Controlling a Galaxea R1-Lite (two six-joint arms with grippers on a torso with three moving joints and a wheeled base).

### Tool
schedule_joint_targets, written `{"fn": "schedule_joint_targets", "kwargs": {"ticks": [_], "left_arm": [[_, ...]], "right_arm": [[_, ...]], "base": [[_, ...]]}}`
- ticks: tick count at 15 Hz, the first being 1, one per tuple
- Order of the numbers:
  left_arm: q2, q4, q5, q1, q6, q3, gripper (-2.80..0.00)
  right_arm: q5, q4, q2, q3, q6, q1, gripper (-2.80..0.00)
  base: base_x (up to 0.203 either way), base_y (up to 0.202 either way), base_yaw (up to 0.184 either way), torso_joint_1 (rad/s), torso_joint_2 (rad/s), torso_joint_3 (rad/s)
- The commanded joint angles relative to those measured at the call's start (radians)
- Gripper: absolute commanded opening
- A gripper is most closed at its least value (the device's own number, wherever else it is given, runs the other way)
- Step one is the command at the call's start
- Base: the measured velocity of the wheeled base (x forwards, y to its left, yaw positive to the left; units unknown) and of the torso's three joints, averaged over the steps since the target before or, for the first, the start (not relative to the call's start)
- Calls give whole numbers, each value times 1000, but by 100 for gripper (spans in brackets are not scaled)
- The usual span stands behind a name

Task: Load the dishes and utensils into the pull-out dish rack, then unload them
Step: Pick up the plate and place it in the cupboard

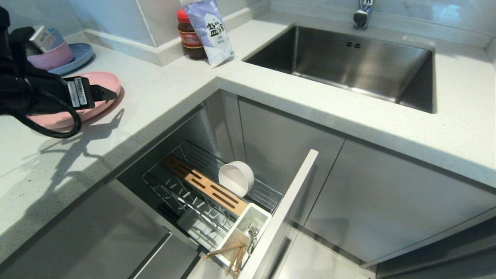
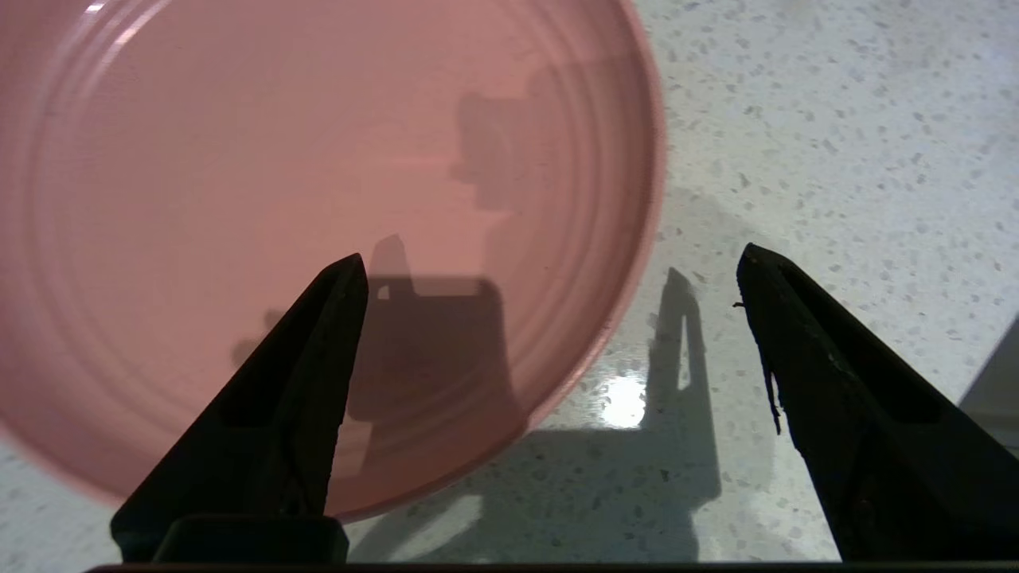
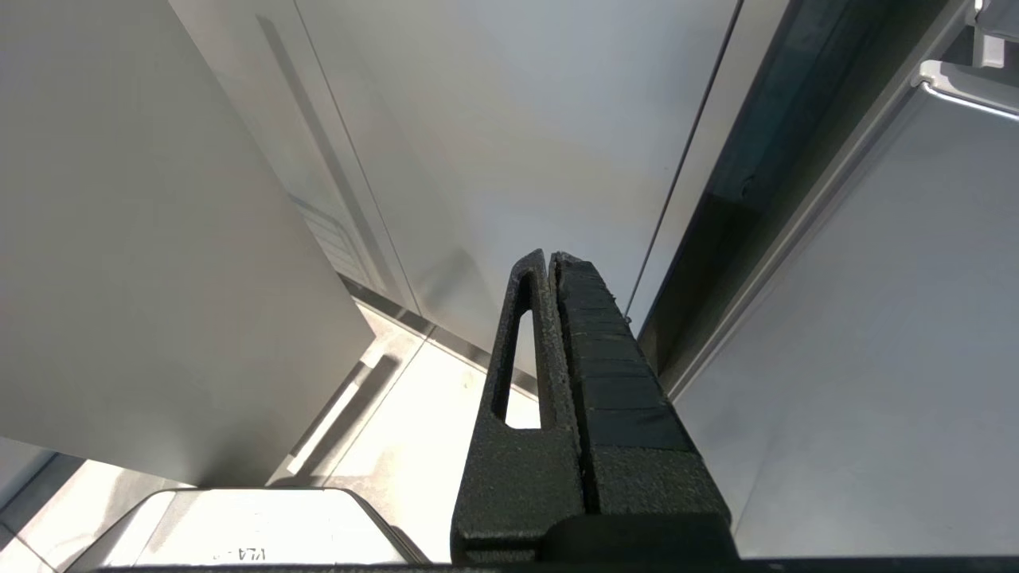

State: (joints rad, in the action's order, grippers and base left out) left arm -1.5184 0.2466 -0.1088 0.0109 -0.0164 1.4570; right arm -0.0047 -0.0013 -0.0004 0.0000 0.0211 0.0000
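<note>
Plate (image 1: pixel 104 83) first: pink and flat, it lies on the counter (image 1: pixel 162 97) at the upper left of the head frame, partly hidden behind my left arm. From the left wrist I see the left gripper (image 2: pixel 549 274) hanging above it with its jaws spread wide and gripping nothing, one finger (image 2: pixel 318 350) over the plate's face, the other over bare counter just past the rim. Behind the plate sit stacked bowls (image 1: pixel 52 52) on a blue plate (image 1: pixel 79 58). Lower centre of the head frame, the rack (image 1: pixel 209 193) stands pulled out of the cabinet. An off-white bowl (image 1: pixel 236 178) leans on its side in the wire basket, beside the wood strip (image 1: pixel 205 186). At the rack's near end the white cup (image 1: pixel 248 228) holds the fork (image 1: pixel 254 230), and the chopsticks (image 1: pixel 230 254) stick out of it toward the bottom edge. A sink (image 1: pixel 348 62) fills the upper right; a jar (image 1: pixel 190 35) and a bag (image 1: pixel 211 31) stand by the wall at top centre. My right gripper (image 3: pixel 549 259) shows only in its own wrist view, fingers pressed together, pointing at grey cabinet fronts and floor.
</note>
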Motion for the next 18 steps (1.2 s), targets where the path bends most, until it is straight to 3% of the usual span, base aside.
{"fn": "schedule_joint_targets", "kwargs": {"ticks": [1, 18], "left_arm": [[-17, 0, 23, 4, -2, 2, 0], [-54, -33, 23, 17, -4, 0, 0]], "right_arm": [[0, 0, -3, 2, 0, 0, -280], [0, 0, -3, 2, 0, 0, -280]], "base": [[0, 0, 0, 0, 0, 0], [0, 0, 0, 0, 0, 0]]}}
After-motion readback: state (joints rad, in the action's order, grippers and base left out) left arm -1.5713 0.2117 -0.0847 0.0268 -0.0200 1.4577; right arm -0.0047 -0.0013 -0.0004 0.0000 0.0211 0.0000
